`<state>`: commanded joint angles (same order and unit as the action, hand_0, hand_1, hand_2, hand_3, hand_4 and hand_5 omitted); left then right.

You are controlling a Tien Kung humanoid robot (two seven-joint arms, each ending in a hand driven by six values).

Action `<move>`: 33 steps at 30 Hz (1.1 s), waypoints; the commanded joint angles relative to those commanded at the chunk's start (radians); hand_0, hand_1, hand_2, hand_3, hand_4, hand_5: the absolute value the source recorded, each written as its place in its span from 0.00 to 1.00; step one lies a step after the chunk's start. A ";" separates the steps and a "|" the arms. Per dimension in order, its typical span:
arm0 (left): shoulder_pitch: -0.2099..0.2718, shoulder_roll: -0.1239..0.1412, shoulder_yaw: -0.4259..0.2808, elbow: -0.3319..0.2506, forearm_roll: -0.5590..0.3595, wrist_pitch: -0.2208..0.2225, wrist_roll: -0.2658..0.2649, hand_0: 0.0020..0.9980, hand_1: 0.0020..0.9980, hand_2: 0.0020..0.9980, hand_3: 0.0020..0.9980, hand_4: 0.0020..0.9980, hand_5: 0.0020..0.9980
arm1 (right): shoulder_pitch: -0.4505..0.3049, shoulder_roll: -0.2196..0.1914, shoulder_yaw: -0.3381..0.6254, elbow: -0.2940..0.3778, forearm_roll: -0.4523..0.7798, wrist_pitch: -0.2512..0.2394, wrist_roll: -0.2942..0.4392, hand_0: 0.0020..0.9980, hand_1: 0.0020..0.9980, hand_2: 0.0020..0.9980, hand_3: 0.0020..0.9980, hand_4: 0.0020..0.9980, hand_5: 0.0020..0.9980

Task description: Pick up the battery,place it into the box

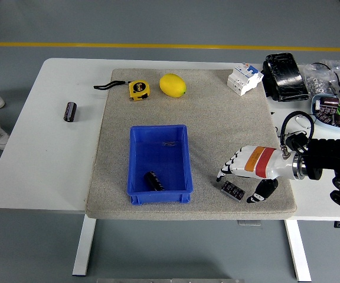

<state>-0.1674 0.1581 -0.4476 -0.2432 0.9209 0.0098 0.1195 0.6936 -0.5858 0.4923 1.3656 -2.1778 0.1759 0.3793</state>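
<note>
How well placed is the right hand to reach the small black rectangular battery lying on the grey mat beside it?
Probably yes: the right hand hovers open just above the small black battery on the grey mat, with nothing between them.

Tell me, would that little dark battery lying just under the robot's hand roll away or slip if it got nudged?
Probably it could roll: the battery looks like a short rectangular block lying flat. The rough grey mat should slow it. Its casing looks smooth, so the right hand, open above it, may find it slippery.
</note>
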 joint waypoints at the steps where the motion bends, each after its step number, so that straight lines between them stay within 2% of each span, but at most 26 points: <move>1: 0.000 0.000 0.001 0.000 0.000 0.000 0.000 0.76 0.71 0.72 0.57 0.61 0.53 | 0.000 0.000 0.000 -0.001 -0.001 0.000 0.000 0.69 0.68 0.77 0.81 0.94 0.19; 16: -0.004 -0.002 0.014 0.002 -0.012 0.002 -0.007 0.75 0.71 0.72 0.57 0.61 0.53 | 0.000 0.007 -0.012 -0.013 -0.002 -0.019 0.009 0.67 0.66 0.74 0.78 0.93 0.18; 17: -0.005 -0.002 0.015 0.002 -0.013 0.002 -0.007 0.75 0.71 0.72 0.57 0.61 0.53 | 0.000 0.009 -0.013 -0.016 -0.002 -0.022 0.010 0.64 0.63 0.71 0.67 0.87 0.16; 28: -0.005 -0.007 0.015 0.001 -0.016 0.001 -0.005 0.75 0.71 0.72 0.57 0.61 0.53 | -0.011 0.034 -0.017 -0.050 0.004 -0.033 0.016 0.63 0.62 0.70 0.65 0.86 0.16; 29: -0.005 -0.007 0.014 0.001 -0.015 0.001 -0.005 0.75 0.71 0.72 0.57 0.61 0.53 | -0.010 0.036 -0.019 -0.052 0.004 -0.035 0.016 0.59 0.60 0.67 0.60 0.82 0.14; 33: -0.007 -0.006 0.016 0.001 -0.015 0.000 -0.005 0.75 0.71 0.72 0.57 0.61 0.53 | -0.007 0.043 -0.022 -0.068 0.006 -0.044 0.018 0.59 0.60 0.67 0.60 0.82 0.14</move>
<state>-0.1747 0.1517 -0.4318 -0.2427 0.9064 0.0096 0.1143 0.6861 -0.5426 0.4707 1.2974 -2.1715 0.1322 0.3973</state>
